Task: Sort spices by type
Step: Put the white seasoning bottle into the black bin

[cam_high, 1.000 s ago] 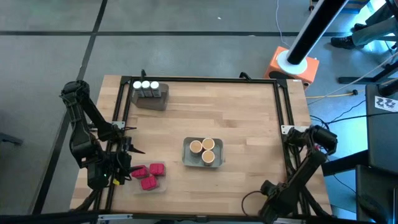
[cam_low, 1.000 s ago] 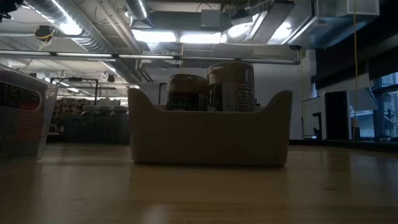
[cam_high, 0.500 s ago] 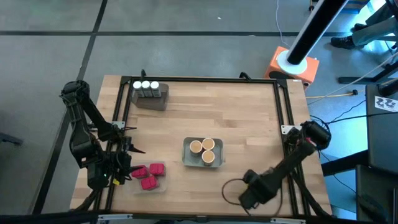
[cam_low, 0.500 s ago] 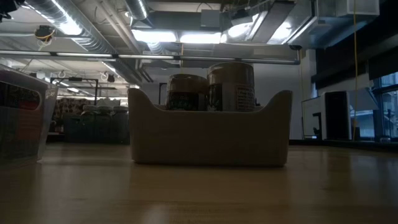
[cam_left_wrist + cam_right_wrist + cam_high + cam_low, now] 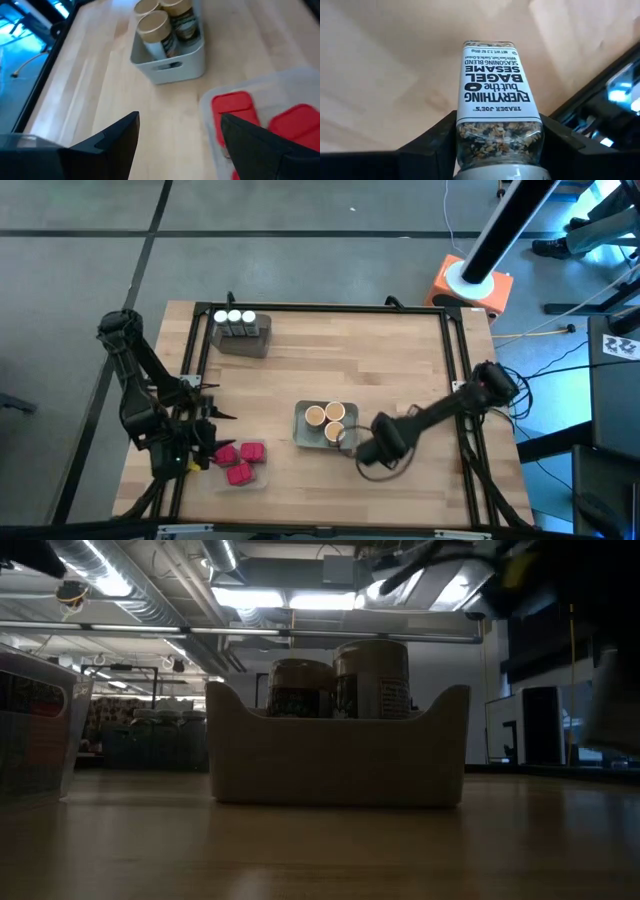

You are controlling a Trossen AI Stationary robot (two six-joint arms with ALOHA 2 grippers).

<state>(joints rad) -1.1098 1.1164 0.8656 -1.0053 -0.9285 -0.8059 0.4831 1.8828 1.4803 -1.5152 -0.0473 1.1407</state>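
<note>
Right gripper (image 5: 495,145) is pinching a seasoning jar (image 5: 496,95) (everything bagel blend), and I'm carrying it just beside the grey tray (image 5: 302,436) of tan-lidded jars (image 5: 327,420). I reckon it belongs with the white-capped jars (image 5: 234,317) at the far-left corner, well apart. Left gripper (image 5: 177,140) is hanging spread beside the red boxes (image 5: 238,461).

A light wooden table (image 5: 400,360) with a black metal frame along its edges stands on a grey floor. Three trays sit on it: a grey tray (image 5: 256,342) near the far left corner, a pale grey tray (image 5: 299,432) near the middle, and a clear tray (image 5: 260,90) (its rim barely visible) at the near left. Beyond the far right corner stands an orange base (image 5: 496,291) carrying a black pole.
</note>
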